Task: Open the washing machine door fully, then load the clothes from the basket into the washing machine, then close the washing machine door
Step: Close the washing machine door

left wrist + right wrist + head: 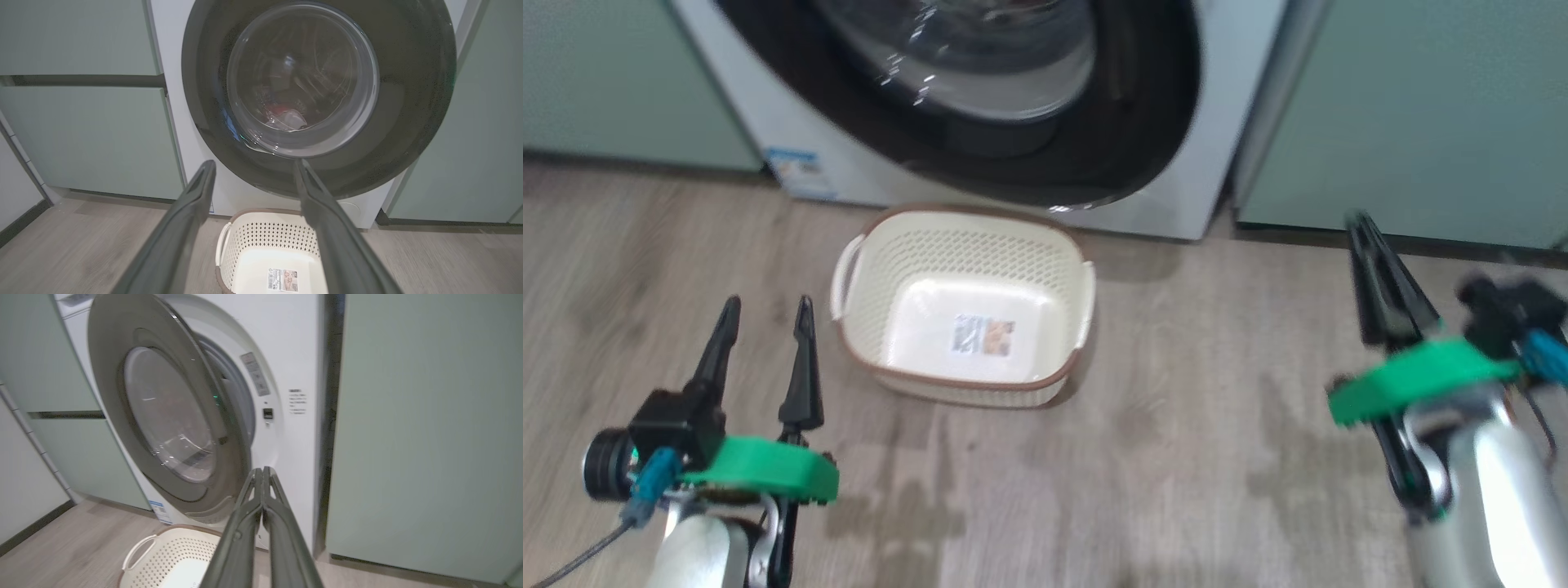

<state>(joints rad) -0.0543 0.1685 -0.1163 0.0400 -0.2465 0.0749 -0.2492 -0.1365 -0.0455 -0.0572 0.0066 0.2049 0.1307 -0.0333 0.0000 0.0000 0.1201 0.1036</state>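
At the lower left of the head view the left gripper point(766, 314) is seen spread wide, nothing between its fingers. At the lower right the right gripper point(1362, 224) is clenched on nothing. The basket point(964, 253) is set on the floor point(1176, 392) at centre, just before the washing machine point(1217, 147). Its door point(1094, 163) is shown ajar in the right wrist view.

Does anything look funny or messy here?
Nothing is spilled or broken. One thing does stand out: the washing machine door hangs partly open, swung out from the washing machine. The basket on the floor in front of it is empty.
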